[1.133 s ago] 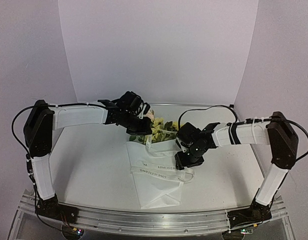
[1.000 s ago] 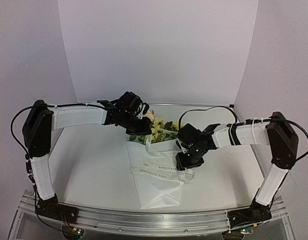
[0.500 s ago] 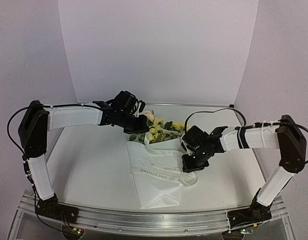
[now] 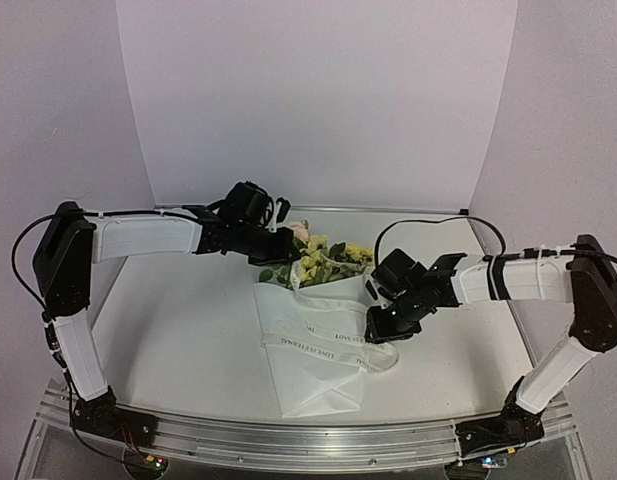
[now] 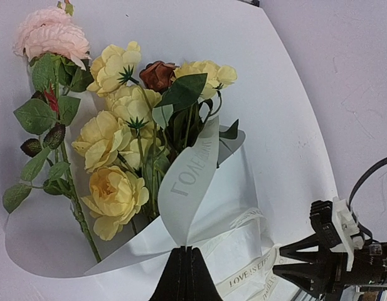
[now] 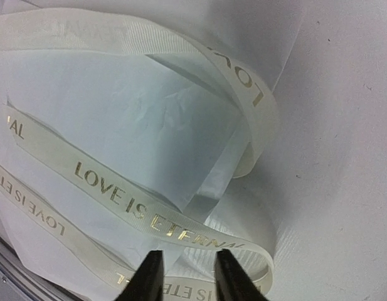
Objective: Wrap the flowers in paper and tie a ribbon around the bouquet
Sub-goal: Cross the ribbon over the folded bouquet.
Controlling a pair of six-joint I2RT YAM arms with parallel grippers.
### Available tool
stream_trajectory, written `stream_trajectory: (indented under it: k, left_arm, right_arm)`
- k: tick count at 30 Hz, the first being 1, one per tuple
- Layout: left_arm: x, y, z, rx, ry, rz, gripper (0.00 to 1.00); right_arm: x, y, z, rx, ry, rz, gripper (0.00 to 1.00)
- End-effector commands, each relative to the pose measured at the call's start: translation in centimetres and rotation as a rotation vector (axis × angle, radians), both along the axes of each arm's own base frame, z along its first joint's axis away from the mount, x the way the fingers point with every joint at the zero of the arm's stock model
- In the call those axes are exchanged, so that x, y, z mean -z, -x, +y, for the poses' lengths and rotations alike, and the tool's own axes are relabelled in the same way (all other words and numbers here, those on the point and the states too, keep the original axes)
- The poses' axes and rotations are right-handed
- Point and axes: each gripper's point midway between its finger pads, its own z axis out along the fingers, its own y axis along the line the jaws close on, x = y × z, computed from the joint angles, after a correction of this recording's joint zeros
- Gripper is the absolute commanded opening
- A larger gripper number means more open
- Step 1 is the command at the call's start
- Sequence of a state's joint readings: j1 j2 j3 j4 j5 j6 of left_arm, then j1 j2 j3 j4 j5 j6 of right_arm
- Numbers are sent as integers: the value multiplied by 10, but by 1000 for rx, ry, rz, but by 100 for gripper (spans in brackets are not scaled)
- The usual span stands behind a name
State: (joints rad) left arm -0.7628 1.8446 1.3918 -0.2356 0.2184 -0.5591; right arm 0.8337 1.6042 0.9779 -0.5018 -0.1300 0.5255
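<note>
Bouquet point(image 4: 310, 330) lies near the middle of the surface point(image 4: 188, 330), heads toward the far wall and the pointed tail of its cone toward the arm bases. The wrapping looks largely done. The flowers point(image 5: 121, 157), yellow blossoms with one pale pink rose and green leaves, stick out of the open mouth of the paper point(image 4: 313, 390), which is folded round the stems into a creased white cone. The tying is what remains. The ribbon point(image 6: 118, 197), an off-white band with gold lettering, crosses the cone's middle in loose, flat loops, and no knot or bow shows. The left end effector point(image 5: 185, 276) is closed tight at the cone's mouth, pinching a strand of ribbon that rises from its tips over the paper's edge. The right end effector point(image 6: 188, 276) hangs over the loop at the cone's right side with its jaws partly apart, straddling the band. The ribbon there lies uncrumpled, so I judge it is not clamped. Soft and floppy, those loops will likely slip unless drawn snug.
</note>
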Motion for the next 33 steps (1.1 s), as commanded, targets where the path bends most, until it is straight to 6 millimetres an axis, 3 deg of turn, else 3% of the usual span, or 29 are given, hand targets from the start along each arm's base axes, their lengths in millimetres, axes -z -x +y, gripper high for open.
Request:
stream_trajectory:
  k: [1, 3, 5, 11, 16, 27, 33]
  left_arm:
    - [-33, -1, -2, 9, 74, -51, 0]
    - [-33, -1, -3, 10, 76, -49, 0]
    - [-32, -1, -3, 12, 77, -47, 0]
    - [-30, -3, -3, 11, 78, -43, 0]
    - [-31, -3, -3, 11, 80, -42, 0]
    - [-33, -7, 0, 7, 88, -43, 0]
    - [-39, 0, -3, 40, 123, -60, 0]
  right_arm:
    - [-9, -16, 6, -15, 14, -77, 53]
    - [-6, -17, 7, -39, 23, -79, 65]
    - [2, -16, 12, -67, 31, -67, 71]
    - [21, -19, 23, -95, 56, -33, 70]
    - [16, -22, 15, -58, 76, -61, 54]
    - [1, -18, -1, 4, 76, -91, 33]
    - [-7, -14, -1, 11, 44, -90, 16]
